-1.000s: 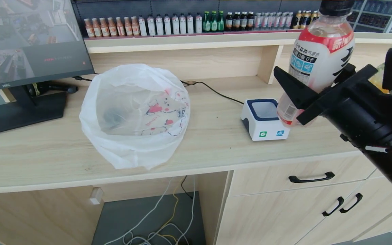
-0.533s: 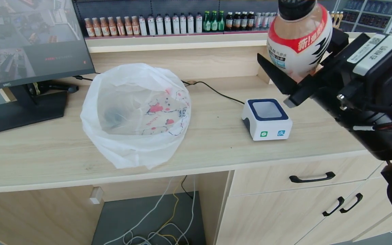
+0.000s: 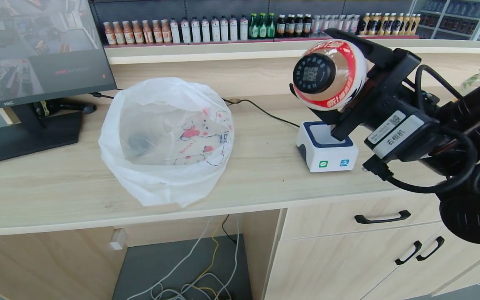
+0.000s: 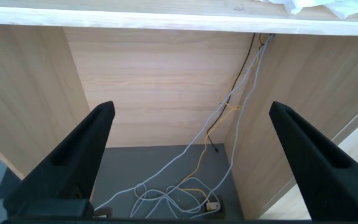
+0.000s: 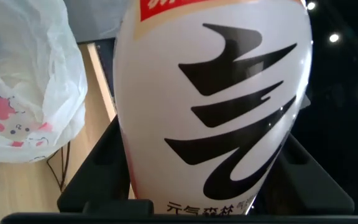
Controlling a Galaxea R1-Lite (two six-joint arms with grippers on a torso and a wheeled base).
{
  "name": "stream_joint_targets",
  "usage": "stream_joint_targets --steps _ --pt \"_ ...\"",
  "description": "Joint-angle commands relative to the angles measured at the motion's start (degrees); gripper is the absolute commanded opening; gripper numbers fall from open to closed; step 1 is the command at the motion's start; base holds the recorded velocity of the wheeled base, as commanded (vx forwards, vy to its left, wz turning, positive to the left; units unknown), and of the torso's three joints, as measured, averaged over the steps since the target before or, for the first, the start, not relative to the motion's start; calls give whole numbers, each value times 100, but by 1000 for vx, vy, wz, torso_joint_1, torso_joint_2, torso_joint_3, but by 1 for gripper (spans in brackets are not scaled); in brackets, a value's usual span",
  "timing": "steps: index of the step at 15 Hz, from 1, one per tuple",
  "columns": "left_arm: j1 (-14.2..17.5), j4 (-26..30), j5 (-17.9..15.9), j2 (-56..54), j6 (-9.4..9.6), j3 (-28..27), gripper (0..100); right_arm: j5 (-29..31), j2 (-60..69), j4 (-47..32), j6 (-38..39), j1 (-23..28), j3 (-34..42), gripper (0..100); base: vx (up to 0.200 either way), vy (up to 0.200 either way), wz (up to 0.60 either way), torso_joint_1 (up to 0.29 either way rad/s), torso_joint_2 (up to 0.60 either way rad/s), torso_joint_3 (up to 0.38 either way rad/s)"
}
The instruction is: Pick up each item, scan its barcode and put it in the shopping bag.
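While the right gripper (image 3: 325, 79) grips a bottle (image 3: 342, 62) over the scanner (image 3: 325, 154), the bag (image 3: 165, 141) stands by the counter's (image 3: 36, 196) front edge, a stocked shelf (image 3: 223, 46) behind; the left gripper (image 4: 192, 109) gapes.

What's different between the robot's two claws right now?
The left gripper is open and empty; the right gripper is shut on a bottle. The left gripper hangs low, facing cables under the counter; the right gripper is up above the counter, holding the bottle tipped over near the scanner. Both have black, wedge-shaped fingers.
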State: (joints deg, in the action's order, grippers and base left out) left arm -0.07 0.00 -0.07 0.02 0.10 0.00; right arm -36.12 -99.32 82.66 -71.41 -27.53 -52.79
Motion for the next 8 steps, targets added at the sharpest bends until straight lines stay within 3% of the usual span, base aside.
stream_joint_targets --steps 1,4,8 --pt "-1 0 -1 -2 -1 0 100 -194 -97 4 -198 151 128 0 0 0 0 0 0 0" --pt "-1 0 -1 -2 -10 0 100 -554 -220 22 -663 388 321 0 0 0 0 0 0 0" --pt "-1 0 -1 -2 -10 0 100 -589 -316 48 -716 634 330 0 0 0 0 0 0 0"
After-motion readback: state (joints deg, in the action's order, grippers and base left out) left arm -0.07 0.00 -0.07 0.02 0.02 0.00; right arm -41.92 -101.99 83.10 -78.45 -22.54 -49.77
